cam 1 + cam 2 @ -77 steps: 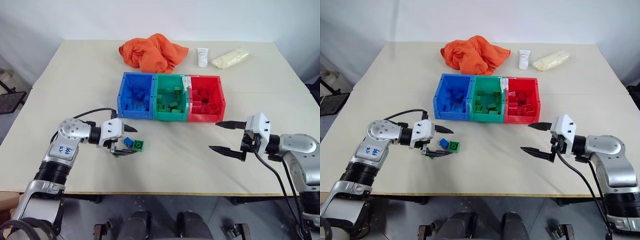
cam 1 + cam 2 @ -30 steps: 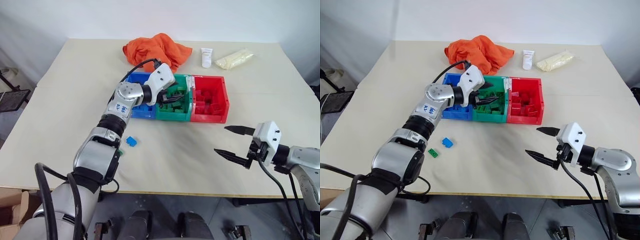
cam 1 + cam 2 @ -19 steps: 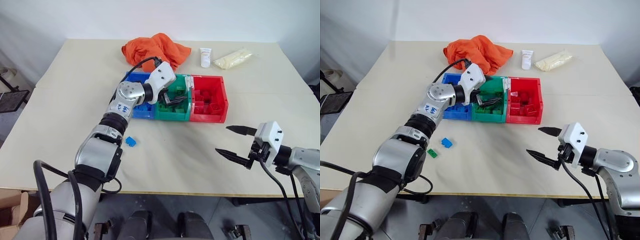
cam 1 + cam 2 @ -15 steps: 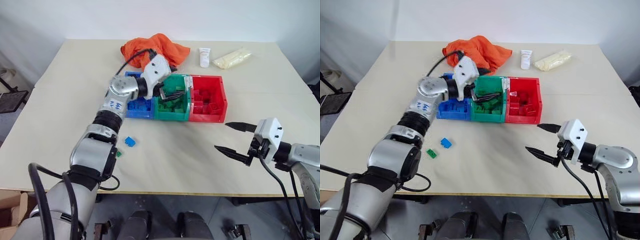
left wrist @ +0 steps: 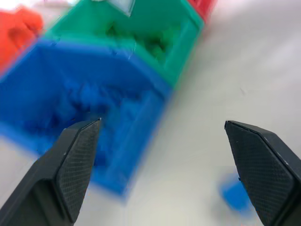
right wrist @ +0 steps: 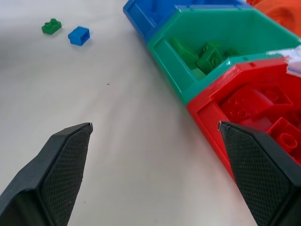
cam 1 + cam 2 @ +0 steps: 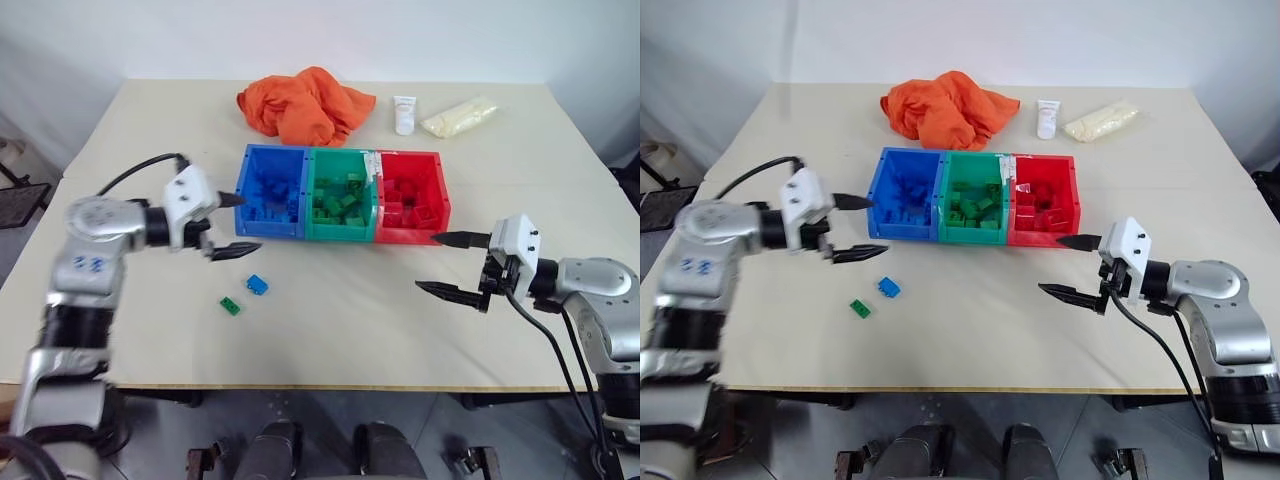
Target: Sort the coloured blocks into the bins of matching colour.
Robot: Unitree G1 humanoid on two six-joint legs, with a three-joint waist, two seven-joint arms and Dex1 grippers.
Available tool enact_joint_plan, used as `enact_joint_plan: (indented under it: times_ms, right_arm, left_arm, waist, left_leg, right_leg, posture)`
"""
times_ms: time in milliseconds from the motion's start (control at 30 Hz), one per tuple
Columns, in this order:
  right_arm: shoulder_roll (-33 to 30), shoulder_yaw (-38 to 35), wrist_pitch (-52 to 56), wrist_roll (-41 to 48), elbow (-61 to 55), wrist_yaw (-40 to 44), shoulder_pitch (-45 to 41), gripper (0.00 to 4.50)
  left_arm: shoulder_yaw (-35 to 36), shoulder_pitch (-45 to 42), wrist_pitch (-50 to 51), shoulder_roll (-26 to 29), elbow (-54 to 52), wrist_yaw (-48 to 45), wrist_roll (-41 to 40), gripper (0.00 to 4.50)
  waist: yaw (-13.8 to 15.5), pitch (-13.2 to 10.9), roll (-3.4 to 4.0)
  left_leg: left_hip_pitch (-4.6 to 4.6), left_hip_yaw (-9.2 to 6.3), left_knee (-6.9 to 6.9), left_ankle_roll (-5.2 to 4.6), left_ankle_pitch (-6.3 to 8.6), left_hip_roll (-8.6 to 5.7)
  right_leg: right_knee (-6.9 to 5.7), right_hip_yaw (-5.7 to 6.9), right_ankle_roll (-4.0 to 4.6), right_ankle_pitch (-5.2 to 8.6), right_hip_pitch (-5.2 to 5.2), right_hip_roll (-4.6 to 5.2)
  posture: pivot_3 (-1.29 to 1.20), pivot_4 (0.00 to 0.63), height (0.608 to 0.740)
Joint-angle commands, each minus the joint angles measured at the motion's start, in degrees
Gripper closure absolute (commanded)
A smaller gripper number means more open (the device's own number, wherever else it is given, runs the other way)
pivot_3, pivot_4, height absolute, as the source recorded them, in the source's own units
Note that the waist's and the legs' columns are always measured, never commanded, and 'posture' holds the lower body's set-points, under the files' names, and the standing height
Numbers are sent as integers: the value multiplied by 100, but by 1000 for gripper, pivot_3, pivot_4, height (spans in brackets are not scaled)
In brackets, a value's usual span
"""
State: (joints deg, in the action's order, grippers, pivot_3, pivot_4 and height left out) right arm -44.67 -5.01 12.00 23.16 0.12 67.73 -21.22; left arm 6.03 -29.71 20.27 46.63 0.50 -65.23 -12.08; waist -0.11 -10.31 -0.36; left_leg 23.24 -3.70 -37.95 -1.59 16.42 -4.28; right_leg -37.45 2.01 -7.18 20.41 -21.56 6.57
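Small studded blue brick (image 7: 257, 285) and green brick (image 7: 230, 306) lie loose on the table (image 7: 330, 330) before the joined plastic bins (image 7: 342, 195), left gripper (image 7: 228, 224) level just above-left, fingers spread, right gripper (image 7: 452, 264) likewise spread, empty

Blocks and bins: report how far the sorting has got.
Done: the blue bin, green bin and red bin each hold matching blocks. In hand: nothing; the left gripper and right gripper are both open and empty. Left: a blue block and a green block lie on the table in front of the bins.
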Motion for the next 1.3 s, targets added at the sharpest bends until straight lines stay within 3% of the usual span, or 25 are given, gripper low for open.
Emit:
enact_joint_plan:
  times_ms: [33,233,333,533,767,867,1167,1300]
  right_arm:
    - [22,26,-201,13,94,162,-187,0]
    - [60,118,-281,-7,290,306,-356,0]
    - [55,132,-309,5,333,354,-382,0]
    - [103,137,-318,-2,317,306,-407,0]
    - [80,6,-236,43,10,109,-122,0]
    - [51,-144,-153,94,-264,-69,179,0]
    - [-4,-453,66,204,-861,-412,758,0]
    - [2,-498,111,217,-973,-493,876,0]
  left_arm:
    - [814,771,631,134,-902,170,-675,40]
    - [1746,2513,814,232,-1604,232,-1041,40]
    - [1814,2739,585,260,-1610,253,-1085,40]
    - [819,1730,182,205,-1206,375,-765,40]
    - [-481,653,548,123,-659,544,-198,40]
    - [-1065,199,164,35,-88,380,183,40]
    - [-1593,-253,-544,5,766,87,709,40]
    - [-1575,-327,-754,-127,971,69,721,929]
  waist:
    - [0,-1,1]
    - [2,0,1]
    - [36,-1,1]
    - [153,0,2]
    - [72,0,2]
    - [54,0,2]
    - [6,0,2]
    - [15,0,2]
  left_leg:
    - [0,0,1,0,0,0]
    - [-1,0,4,4,3,3]
    - [-2,0,6,4,4,3]
    - [-2,-1,2,5,4,-1]
    - [-2,3,11,6,5,-3]
    - [-2,1,10,6,6,0]
    - [-2,4,7,6,5,-1]
    - [-2,3,6,6,5,0]
  right_leg:
    - [1,-5,1,1,0,0]
    - [9,-18,2,1,2,-2]
    - [14,-21,4,2,2,-2]
    - [49,-33,5,2,8,-3]
    - [4,-34,5,2,-5,-9]
    - [-1,-31,5,2,-9,-13]
    - [1,-35,5,2,-7,-14]
    - [1,-36,4,2,-7,-14]
  posture:
    - [0,150,740]
    - [0,150,740]
    - [0,150,740]
    - [0,150,740]
    - [0,150,740]
    - [0,150,740]
    - [0,150,740]
    - [0,150,740]
